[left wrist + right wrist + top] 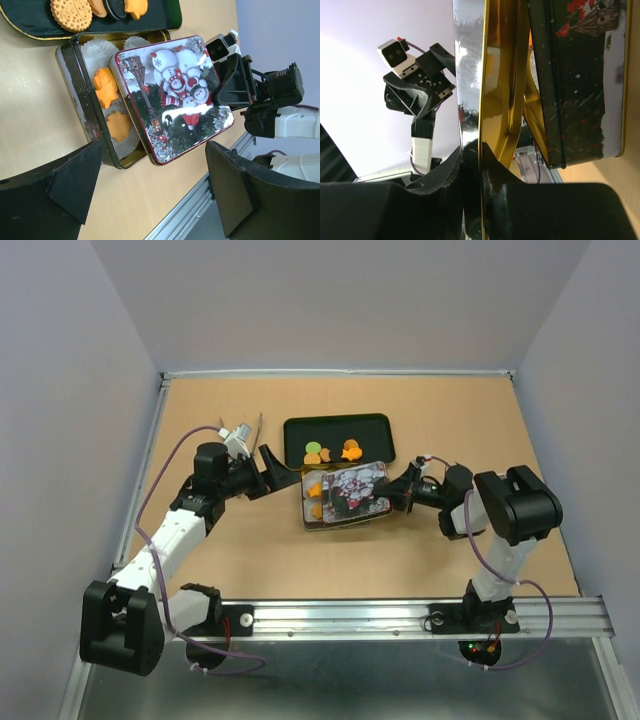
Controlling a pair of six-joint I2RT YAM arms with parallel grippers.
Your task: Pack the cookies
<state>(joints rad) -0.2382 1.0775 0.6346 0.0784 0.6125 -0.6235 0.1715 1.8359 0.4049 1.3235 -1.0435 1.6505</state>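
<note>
Now our right hand (398, 490) pinches the snowman lid (358, 488) partly over the tin (75, 100); our left hand (278, 470) stands wide apart.

Two orange cookies (106, 87) in tin (79, 100); perhaps six on tray (150, 22)

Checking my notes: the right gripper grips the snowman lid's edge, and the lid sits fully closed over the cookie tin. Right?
Not fully closed. The left wrist view shows the snowman lid lying askew, leaving part of the cookie tin open, with two orange cookies in paper cups showing. The right gripper does grip the lid's edge.
</note>
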